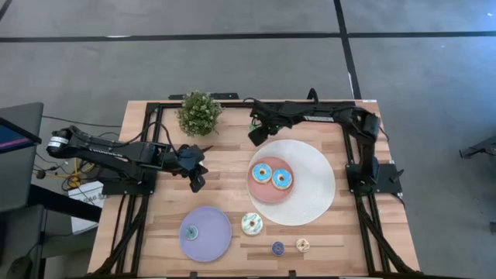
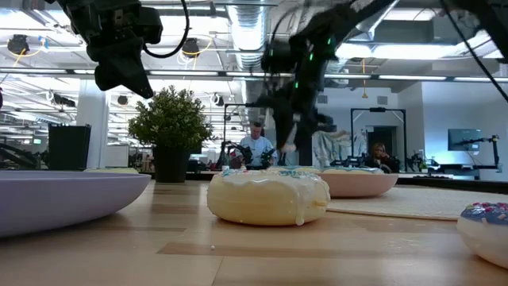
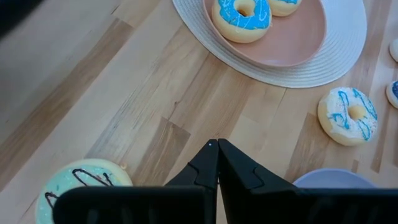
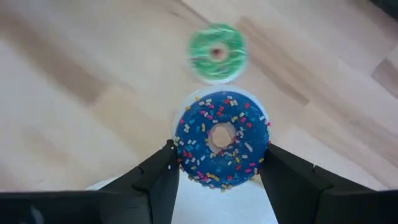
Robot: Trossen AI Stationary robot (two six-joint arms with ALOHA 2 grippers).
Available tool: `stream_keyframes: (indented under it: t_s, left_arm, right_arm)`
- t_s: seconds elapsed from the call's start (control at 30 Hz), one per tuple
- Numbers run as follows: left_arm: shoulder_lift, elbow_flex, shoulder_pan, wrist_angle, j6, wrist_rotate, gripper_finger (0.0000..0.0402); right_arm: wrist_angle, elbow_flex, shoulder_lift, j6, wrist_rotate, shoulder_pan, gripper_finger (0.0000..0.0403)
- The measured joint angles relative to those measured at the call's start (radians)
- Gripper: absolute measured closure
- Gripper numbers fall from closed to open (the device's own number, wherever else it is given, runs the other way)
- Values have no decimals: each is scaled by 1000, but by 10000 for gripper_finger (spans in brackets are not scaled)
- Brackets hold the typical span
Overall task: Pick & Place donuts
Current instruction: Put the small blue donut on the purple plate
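My right gripper (image 4: 219, 163) is shut on a dark-blue sprinkled donut (image 4: 222, 138); in the high view it (image 1: 256, 133) is at the far edge of the white mat (image 1: 314, 194). A green donut (image 4: 217, 53) lies on the wood beyond it. My left gripper (image 3: 217, 149) is shut and empty above the table's left middle (image 1: 195, 177); a pale-green donut with dark drizzle (image 3: 81, 183) lies beside it. Two blue-iced donuts (image 1: 262, 172) (image 1: 282, 180) lie on the pink plate (image 1: 260, 192). A tiny teal donut (image 1: 192, 230) lies on the lavender plate (image 1: 217, 244). My right gripper pinches the dark-blue donut between its two fingers (image 4: 158, 174), one on each opposite side of the outer rim (image 4: 181, 149). The icing faces the wrist camera. The donut seems clear of the table, whose wood is blurred behind it.
A pale donut with blue drizzle (image 1: 251, 224) lies near the table's front, with a tiny purple donut (image 1: 277, 248) and a tiny tan one (image 1: 303, 245) beside it. A potted plant (image 1: 199, 113) stands at the far edge. People show in the room beyond (image 2: 255, 143).
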State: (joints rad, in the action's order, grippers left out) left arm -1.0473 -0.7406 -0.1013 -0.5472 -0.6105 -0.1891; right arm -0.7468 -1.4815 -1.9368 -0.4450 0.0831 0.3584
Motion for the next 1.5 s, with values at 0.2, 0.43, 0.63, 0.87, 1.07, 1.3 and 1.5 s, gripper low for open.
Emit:
stream_keyframes:
  t_s: [0.2,0.43,0.63,0.87,1.07,1.3,1.5]
  left_arm:
    - [9,1,-4,-9,88,16,401]
    - [191,2,-21,-33,242,-36,401]
    - [439,66,-34,6,424,-15,402]
    - [680,236,-34,72,452,26,401]
    - [794,315,-34,56,396,26,402]
    - [820,320,-34,28,394,19,401]
    - [819,321,-34,19,388,18,401]
  right_arm:
    - [7,0,110,-70,51,-159,205]
    - [113,0,136,-260,141,-385,203]
    - [357,3,92,-283,129,-533,202]
    - [521,-133,-74,-186,118,-624,202]
    - [463,-355,-285,-130,31,-631,202]
    - [290,-602,-499,-130,-88,-631,202]
    - [217,-721,-605,-122,-138,-628,206]
